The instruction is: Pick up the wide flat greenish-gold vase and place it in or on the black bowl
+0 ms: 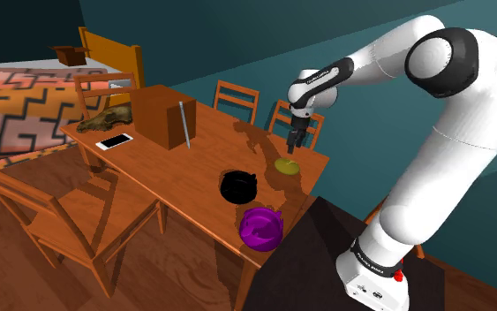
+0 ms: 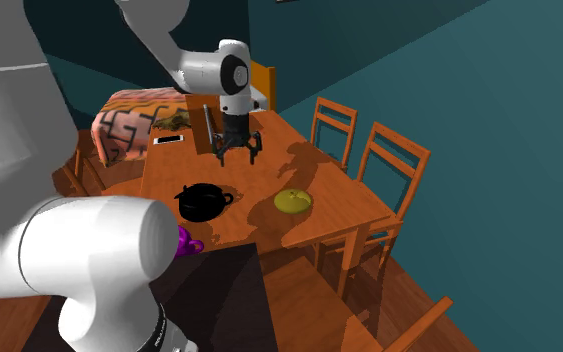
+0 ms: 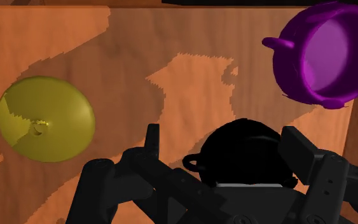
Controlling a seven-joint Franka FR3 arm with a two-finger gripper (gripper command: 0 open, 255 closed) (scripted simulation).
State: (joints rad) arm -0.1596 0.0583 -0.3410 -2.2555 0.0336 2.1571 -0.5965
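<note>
Now the arm points its tool (image 1: 294,144) straight down, fingers spread and empty, near the yellow-green vase (image 1: 286,165).

Home, bedrm/dining: bed (image 1: 17,110) w/ patterned cover, wooden table (image 1: 176,177), chairs (image 1: 237,87).

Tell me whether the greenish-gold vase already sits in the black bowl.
No, the vase lies on the table, apart from the black bowl.
</note>
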